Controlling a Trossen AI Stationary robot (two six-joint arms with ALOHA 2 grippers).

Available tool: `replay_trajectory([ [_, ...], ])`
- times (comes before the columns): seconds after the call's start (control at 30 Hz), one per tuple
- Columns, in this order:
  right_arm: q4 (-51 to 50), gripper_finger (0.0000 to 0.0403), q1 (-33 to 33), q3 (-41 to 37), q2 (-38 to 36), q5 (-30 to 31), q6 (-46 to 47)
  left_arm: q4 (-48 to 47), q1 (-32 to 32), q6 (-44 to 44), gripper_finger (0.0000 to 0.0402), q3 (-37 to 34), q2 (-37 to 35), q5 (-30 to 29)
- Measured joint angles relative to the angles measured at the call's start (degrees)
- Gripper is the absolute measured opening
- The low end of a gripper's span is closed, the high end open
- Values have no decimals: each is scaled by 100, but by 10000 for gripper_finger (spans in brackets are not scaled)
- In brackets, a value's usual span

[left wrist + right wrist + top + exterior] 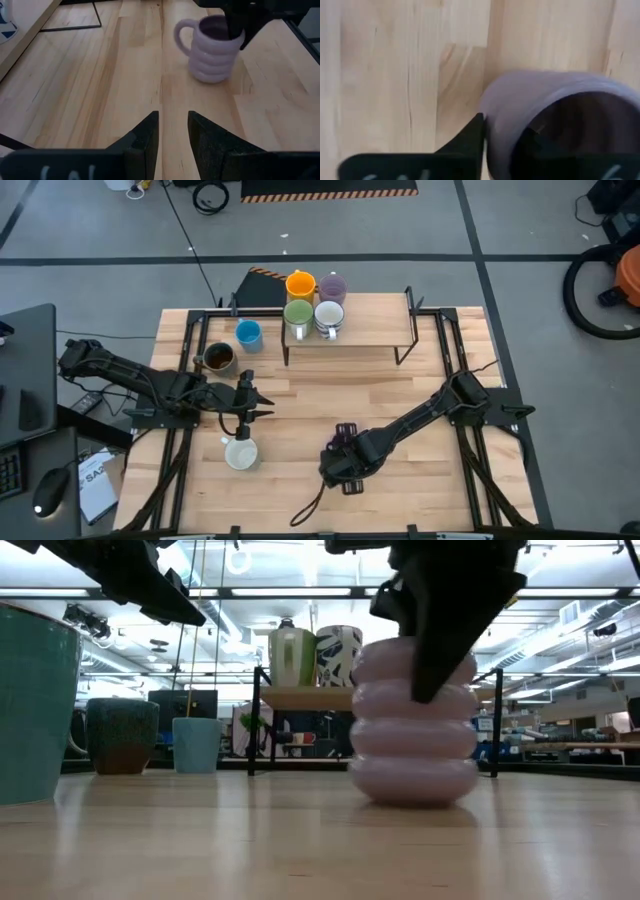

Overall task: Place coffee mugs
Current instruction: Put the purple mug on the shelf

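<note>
We see the right gripper (343, 463) down at the near middle of the table (400, 405), its fingers pinched on the wall of a pale purple ribbed mug (212, 47), one finger (465, 142) outside the rim and the other inside the cup; the mug stands upright on the wood (its handle points away from the gripper in the left wrist view). From table height the same mug (413, 725) fills the middle of the picture with the dark fingers coming down onto its rim. The left gripper (246, 402) hangs over the left half of the table, its fingers (142, 142) a narrow gap apart and holding nothing. Just in front of it a white mug (241, 452) stands on the table. Farther back on the left stand a dark mug (217, 359) and a blue mug (248, 335). On the raised wooden shelf (370, 330) at the back sit the orange mug (300, 285), a second purple mug (332, 288), a green mug (298, 315) and a patterned white mug (329, 318).
</note>
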Motion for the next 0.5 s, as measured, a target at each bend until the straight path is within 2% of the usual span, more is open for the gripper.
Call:
replay_trajectory([
  [0.13, -452, 39, -70, 0, -4, -64, -431, -2, 0, 4, 110, 0, 0, 0],
  [0.3, -668, 39, -151, -4, -78, -131, -1014, 0, 0, 179, 110, 0, 0, -5],
  [0.5, -678, 46, -342, -4, -494, -333, -1761, 4, 0, 204, 110, 0, 0, -115],
])
